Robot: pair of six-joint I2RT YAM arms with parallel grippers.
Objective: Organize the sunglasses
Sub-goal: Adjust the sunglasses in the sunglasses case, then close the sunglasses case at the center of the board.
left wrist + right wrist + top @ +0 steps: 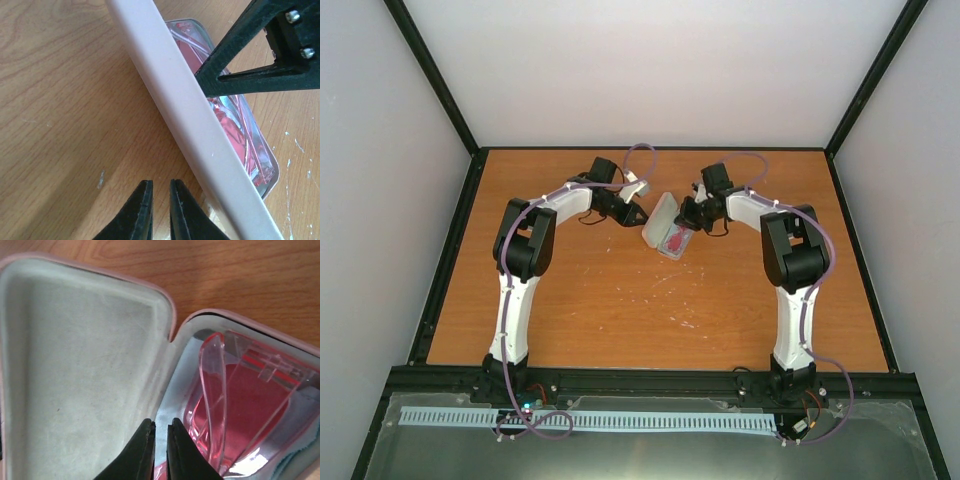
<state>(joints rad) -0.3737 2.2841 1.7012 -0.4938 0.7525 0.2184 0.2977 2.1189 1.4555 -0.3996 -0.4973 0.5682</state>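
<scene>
The sunglasses (245, 405), a translucent red-pink frame, lie folded inside the open pink case (668, 228) at the middle of the table's far half. The case's lid (80, 365) stands up, showing its pale lining. My right gripper (162, 424) hangs over the hinge line between the lid and the sunglasses, its fingers almost together with nothing between them. My left gripper (160, 186) sits just outside the lid (190, 110), low over the wood, also narrowed to a slit and holding nothing. In the left wrist view the sunglasses (235, 125) show beyond the lid.
A light blue cloth (306, 450) peeks out under the sunglasses at the case's edge. The right gripper's black finger (250, 60) reaches over the case. The orange wooden table (620, 310) has black rails along its sides and white walls behind.
</scene>
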